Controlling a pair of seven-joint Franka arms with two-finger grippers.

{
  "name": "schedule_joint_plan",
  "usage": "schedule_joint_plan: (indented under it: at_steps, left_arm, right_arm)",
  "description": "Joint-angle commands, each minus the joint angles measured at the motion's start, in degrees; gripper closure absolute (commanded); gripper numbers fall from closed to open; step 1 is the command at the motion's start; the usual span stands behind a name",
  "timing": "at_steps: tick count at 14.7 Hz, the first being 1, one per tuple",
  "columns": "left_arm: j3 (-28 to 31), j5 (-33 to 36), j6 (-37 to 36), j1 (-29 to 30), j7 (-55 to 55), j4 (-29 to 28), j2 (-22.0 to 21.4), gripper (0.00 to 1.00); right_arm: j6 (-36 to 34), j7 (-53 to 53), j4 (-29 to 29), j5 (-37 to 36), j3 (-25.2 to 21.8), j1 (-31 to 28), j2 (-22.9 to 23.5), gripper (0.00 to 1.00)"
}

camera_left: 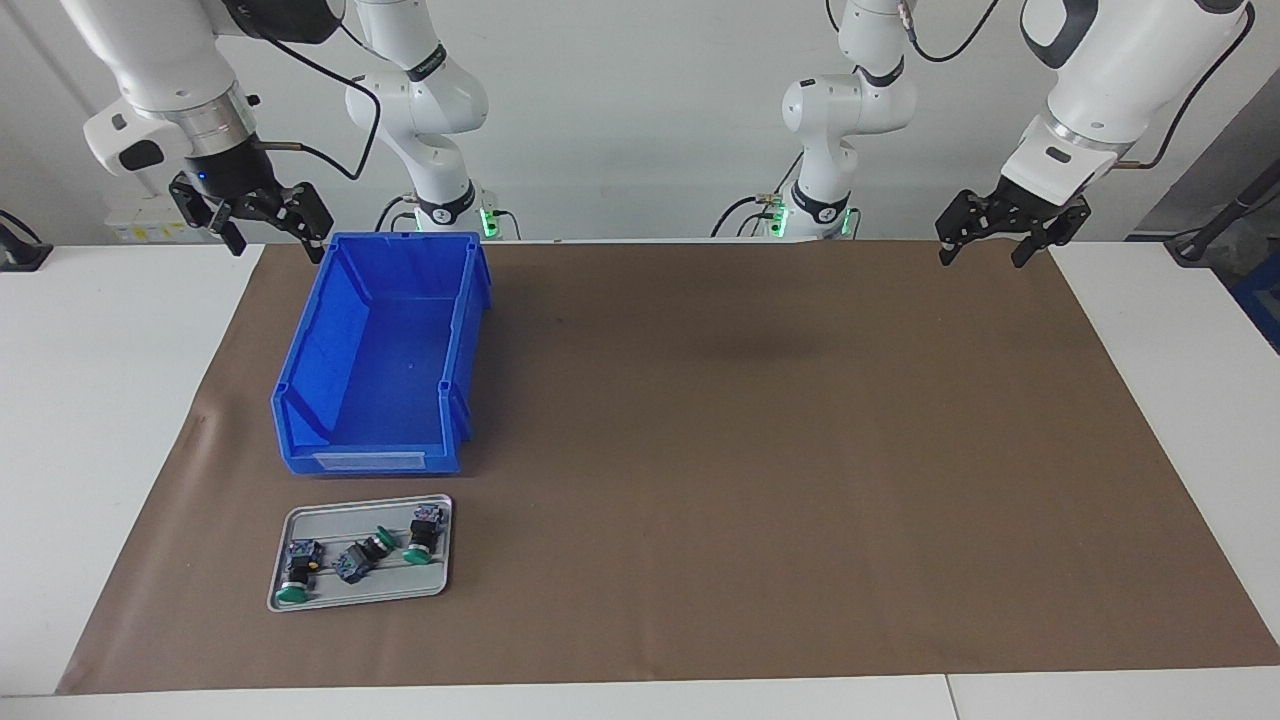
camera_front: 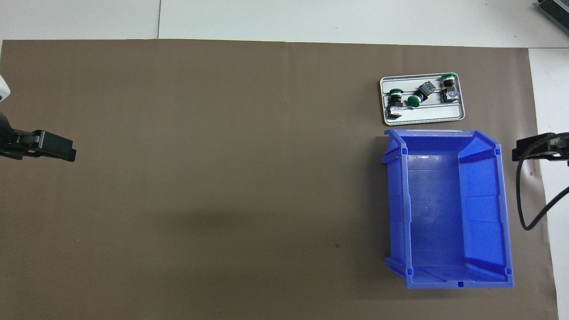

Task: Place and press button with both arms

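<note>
Three look-alike green-capped buttons lie on their sides in a small grey tray (camera_left: 400, 588) at the right arm's end of the table. They show in the facing view (camera_left: 298, 575) (camera_left: 362, 555) (camera_left: 422, 535) and in the overhead view (camera_front: 394, 100) (camera_front: 420, 94) (camera_front: 449, 86). My right gripper (camera_left: 275, 240) is open and empty, raised beside the blue bin's end nearest the tray; it also shows in the overhead view (camera_front: 533, 149). My left gripper (camera_left: 982, 255) is open and empty, raised over the mat's edge at the left arm's end (camera_front: 53, 149).
An empty blue bin (camera_left: 300, 360) stands on the brown mat (camera_left: 750, 450), nearer to the robots than the tray (camera_front: 435, 114); it also shows in the overhead view (camera_front: 484, 209). A black cable (camera_front: 529, 213) hangs beside the bin.
</note>
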Motion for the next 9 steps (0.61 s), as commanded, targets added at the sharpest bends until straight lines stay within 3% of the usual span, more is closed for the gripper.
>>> schedule_joint_plan:
  at_steps: [1, 6, 9]
  left_arm:
    - [-0.42, -0.47, -0.06, 0.80, 0.67, -1.71, -1.58, 0.00]
    - [-0.42, -0.38, -0.06, 0.80, 0.59, -1.80, -1.58, 0.00]
    - [-0.33, -0.38, -0.06, 0.80, 0.59, -1.71, -1.58, 0.00]
  right_arm:
    - [0.75, -0.40, 0.26, 1.34, 0.18, -0.26, 0.16, 0.00]
    - [3.81, 0.32, -1.14, 2.57, 0.18, -0.16, 0.41, 0.00]
    - [11.62, -2.41, -1.23, 3.28, 0.18, -0.43, 5.23, 0.00]
